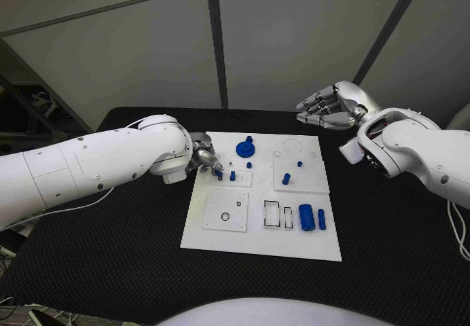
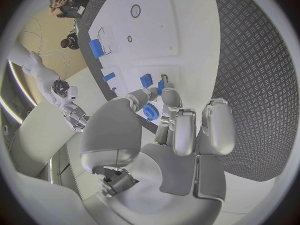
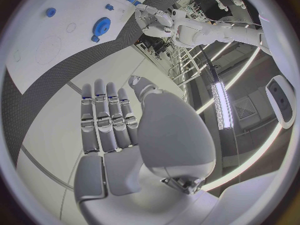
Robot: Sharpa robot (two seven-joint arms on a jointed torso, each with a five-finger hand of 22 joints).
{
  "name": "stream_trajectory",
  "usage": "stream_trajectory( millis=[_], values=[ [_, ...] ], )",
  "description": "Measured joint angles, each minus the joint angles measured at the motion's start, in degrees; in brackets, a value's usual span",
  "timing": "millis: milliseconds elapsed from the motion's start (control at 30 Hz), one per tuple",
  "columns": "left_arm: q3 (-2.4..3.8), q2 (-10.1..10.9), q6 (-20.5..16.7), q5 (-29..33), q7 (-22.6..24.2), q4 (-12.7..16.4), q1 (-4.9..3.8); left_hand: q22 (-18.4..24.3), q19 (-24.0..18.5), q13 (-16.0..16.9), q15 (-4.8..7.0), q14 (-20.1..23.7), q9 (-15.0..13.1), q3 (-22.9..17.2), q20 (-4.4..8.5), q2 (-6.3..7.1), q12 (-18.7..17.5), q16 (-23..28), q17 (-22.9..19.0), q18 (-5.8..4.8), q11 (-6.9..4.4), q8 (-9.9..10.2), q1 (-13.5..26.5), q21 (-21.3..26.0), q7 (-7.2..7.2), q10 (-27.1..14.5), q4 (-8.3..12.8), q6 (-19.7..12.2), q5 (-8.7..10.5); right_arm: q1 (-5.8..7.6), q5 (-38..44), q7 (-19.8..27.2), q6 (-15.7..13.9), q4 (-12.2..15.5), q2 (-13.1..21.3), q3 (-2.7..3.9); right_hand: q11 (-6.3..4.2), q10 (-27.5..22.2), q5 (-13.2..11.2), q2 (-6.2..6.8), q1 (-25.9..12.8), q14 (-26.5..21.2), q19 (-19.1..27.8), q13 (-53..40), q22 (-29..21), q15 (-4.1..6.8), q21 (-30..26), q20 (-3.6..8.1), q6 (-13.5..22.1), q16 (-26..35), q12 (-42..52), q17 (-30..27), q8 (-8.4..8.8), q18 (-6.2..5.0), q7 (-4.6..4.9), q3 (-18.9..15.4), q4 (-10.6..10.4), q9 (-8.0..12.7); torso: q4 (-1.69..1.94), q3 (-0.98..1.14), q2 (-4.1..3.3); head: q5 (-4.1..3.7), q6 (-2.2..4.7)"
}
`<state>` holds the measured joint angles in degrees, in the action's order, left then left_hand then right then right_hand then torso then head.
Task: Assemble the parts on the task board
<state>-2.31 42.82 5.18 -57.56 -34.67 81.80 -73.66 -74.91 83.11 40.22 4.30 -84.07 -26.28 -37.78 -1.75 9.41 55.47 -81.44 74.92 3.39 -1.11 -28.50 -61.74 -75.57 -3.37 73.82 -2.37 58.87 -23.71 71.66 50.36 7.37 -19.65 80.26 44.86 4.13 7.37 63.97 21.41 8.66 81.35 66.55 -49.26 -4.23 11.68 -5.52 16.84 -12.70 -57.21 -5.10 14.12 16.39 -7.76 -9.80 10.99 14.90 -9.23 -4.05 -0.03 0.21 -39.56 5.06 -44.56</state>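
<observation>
The white task board [image 1: 257,234] lies in the middle of the black table. On it are a blue gear [image 1: 246,148], small blue pegs [image 1: 286,179] and two blue cylinders [image 1: 306,217] near its right edge. My left hand [image 1: 204,159] hovers over the board's left edge, its fingers curled in. One fingertip [image 2: 170,96] is right beside a small blue part [image 2: 161,87], and the thumb closes on it from the other side, with the gear [image 2: 150,112] showing between them. My right hand [image 1: 331,106] is raised beyond the board's far right corner, fingers straight and holding nothing.
The board has a square plate with a round hole [image 1: 226,210] and rectangular slots [image 1: 278,214] in its near half. Black table mat [image 1: 108,258] surrounds the board on all sides.
</observation>
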Motion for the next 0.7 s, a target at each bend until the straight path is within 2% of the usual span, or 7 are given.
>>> stream_trajectory(
  millis=[333, 700],
  values=[
    [-0.19, -0.63, 2.41, -1.14, -0.58, -0.34, 0.00, 0.00, 0.00, 0.05, -0.01, 0.00, 0.00, -0.01, 0.00, -0.01, 0.00, 0.00, 0.00, 0.00, -0.03, 0.03, -0.01, 0.00, 0.00, 0.04, 0.01, 0.00, 0.00, 0.00, -0.02, 0.00, 0.04, 0.02, -0.04, 0.00, 0.00, 0.00, 0.00, 0.00, 0.00, 0.00, 0.00, 0.00, 0.01, 0.00, 0.00, 0.00, 0.00, -0.01, 0.00, 0.00, 0.00, 0.00, 0.00, 0.00, 0.00, -0.05, 0.00, 0.01, 0.03, -0.02, -0.18],
    [-0.46, -1.26, 2.93, -1.74, -0.67, -1.05, -0.18, 0.00, 0.00, 0.19, -0.07, -0.06, -0.06, -0.03, 0.00, -0.01, 0.00, 0.00, 0.00, 0.00, -0.10, -0.21, -0.01, 0.00, -0.01, 0.13, 0.03, -0.01, 0.00, 0.00, -0.03, 0.01, 0.08, 0.07, -0.02, 0.00, 0.00, 0.00, 0.00, 0.00, 0.00, 0.00, 0.00, -0.01, 0.01, 0.00, 0.00, 0.00, 0.00, -0.01, 0.00, 0.01, 0.00, 0.00, 0.00, 0.00, 0.00, -0.04, 0.00, 0.03, 0.04, -0.09, -0.29]
  ],
)
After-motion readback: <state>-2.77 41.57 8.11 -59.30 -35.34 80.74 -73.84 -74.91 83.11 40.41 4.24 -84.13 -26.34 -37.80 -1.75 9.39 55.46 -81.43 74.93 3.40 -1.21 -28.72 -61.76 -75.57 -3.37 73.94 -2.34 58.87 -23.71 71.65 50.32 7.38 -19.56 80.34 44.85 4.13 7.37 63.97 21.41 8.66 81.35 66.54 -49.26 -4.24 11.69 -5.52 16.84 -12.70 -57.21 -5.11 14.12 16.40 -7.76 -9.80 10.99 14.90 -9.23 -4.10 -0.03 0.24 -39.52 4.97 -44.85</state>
